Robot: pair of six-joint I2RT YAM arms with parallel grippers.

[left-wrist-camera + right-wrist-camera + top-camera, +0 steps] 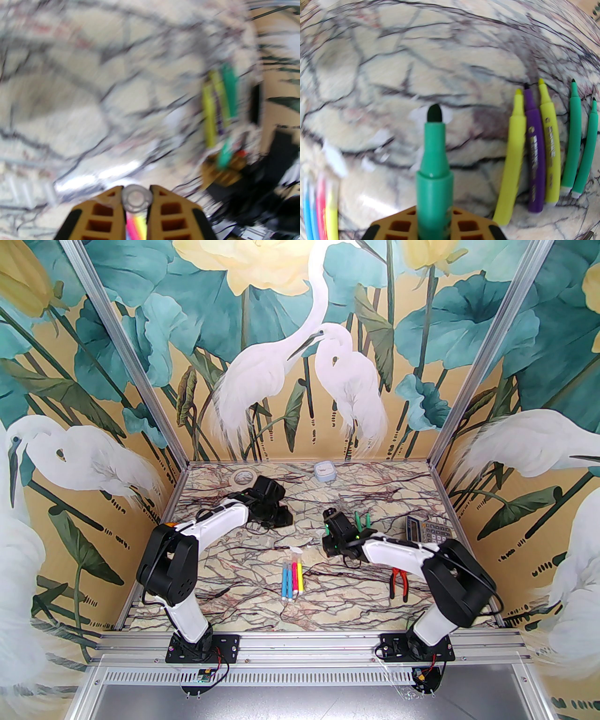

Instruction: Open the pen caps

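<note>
Since four capped markers (293,578) lie mid-worktop toward the near edge, the job looks part done; beyond them the right jaws clamp a bared green marker (434,164); farther left, the left jaws pinch a clear cap (136,199), likely its own; next, both need setting down before another marker is fetched.

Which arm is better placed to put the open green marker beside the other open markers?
Right. The right gripper holds the green marker, and the open markers lie near it. The left gripper holds a cap.
</note>
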